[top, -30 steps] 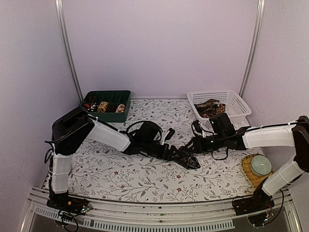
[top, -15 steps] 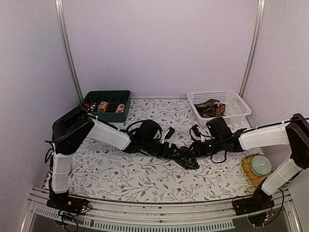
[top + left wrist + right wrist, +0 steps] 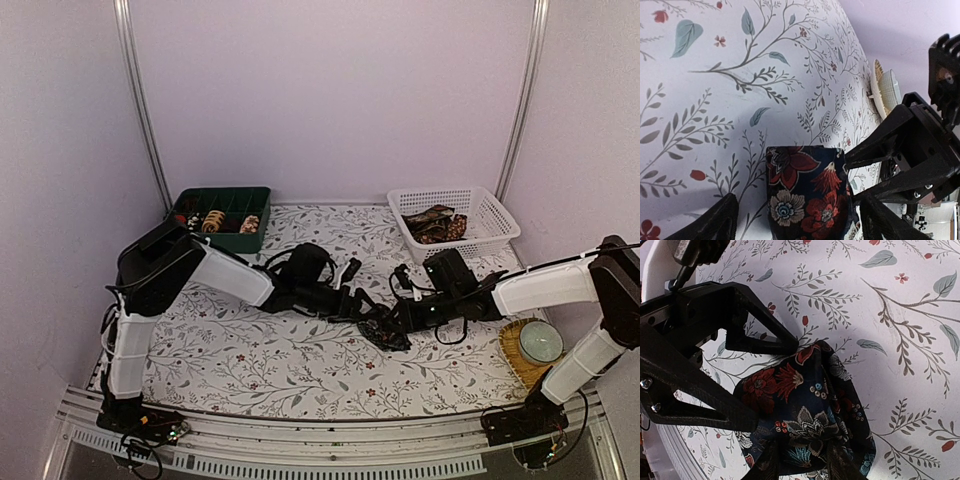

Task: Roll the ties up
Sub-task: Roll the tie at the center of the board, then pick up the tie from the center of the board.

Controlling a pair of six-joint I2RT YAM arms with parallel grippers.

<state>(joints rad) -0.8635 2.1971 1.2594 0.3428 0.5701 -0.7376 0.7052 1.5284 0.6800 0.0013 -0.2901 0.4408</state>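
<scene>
A dark tie (image 3: 386, 336) with red and pale flowers lies bunched on the floral tablecloth at the table's middle. My left gripper (image 3: 366, 312) reaches it from the left. In the left wrist view the left gripper (image 3: 799, 216) is open, its fingers (image 3: 715, 222) standing apart on both sides of the tie's folded end (image 3: 807, 192) without touching it. My right gripper (image 3: 400, 318) comes from the right. In the right wrist view the right gripper (image 3: 802, 463) is shut on a fold of the tie (image 3: 810, 410). The rest of the tie's length is hidden.
A white mesh basket (image 3: 482, 205) at the back right holds more ties (image 3: 437, 224). A dark green compartment tray (image 3: 252, 196) at the back left holds rolled ties (image 3: 212, 220). A bowl (image 3: 541, 343) on a woven mat stands near the right arm's base.
My right gripper moved down onto the bunched tie and closed on its cloth. The left gripper's fingers spread a little wider around the tie's end.
</scene>
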